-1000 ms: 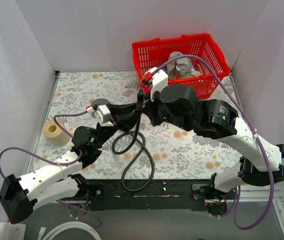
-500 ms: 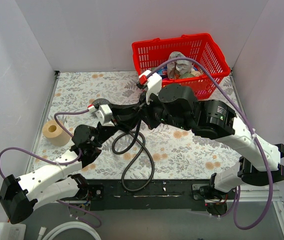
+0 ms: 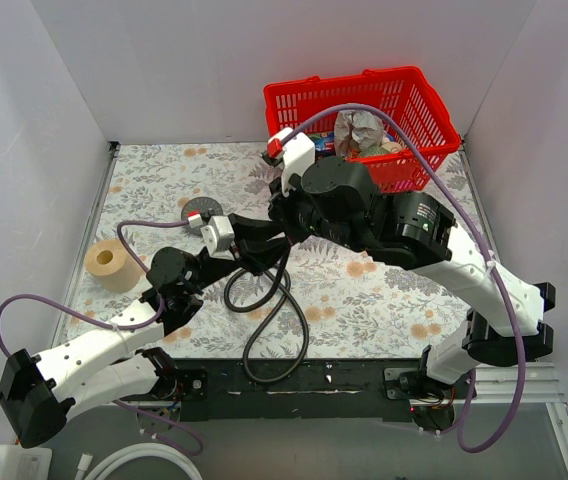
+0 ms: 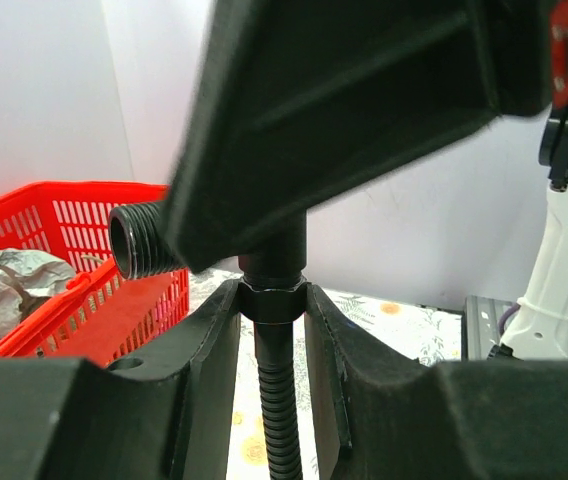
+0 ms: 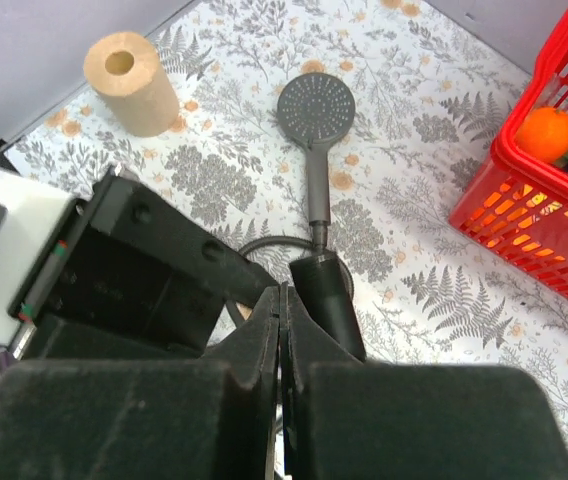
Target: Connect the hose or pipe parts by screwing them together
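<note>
The grey shower head (image 5: 316,103) lies flat on the flowered table, disc face up, its handle pointing toward me; the top view shows only part of its disc (image 3: 204,206). My left gripper (image 4: 272,300) is shut on the nut at the end of the black hose (image 4: 279,420), whose loops (image 3: 274,330) lie on the table. Above the nut sits a black fitting with a threaded open end (image 4: 132,240). My right gripper (image 5: 282,300) is shut, pads together with nothing seen between them, and the fitting (image 5: 329,305) rests against its right finger, just short of the handle tip.
A red basket (image 3: 364,110) with a foil ball and an orange (image 5: 549,135) stands at the back right. A cardboard roll (image 3: 109,265) sits at the left edge. White walls close in the table on three sides.
The right wrist has shifted left and turned over the hose end. The left gripper has edged right with the hose nut. More of the shower head's disc now shows.
</note>
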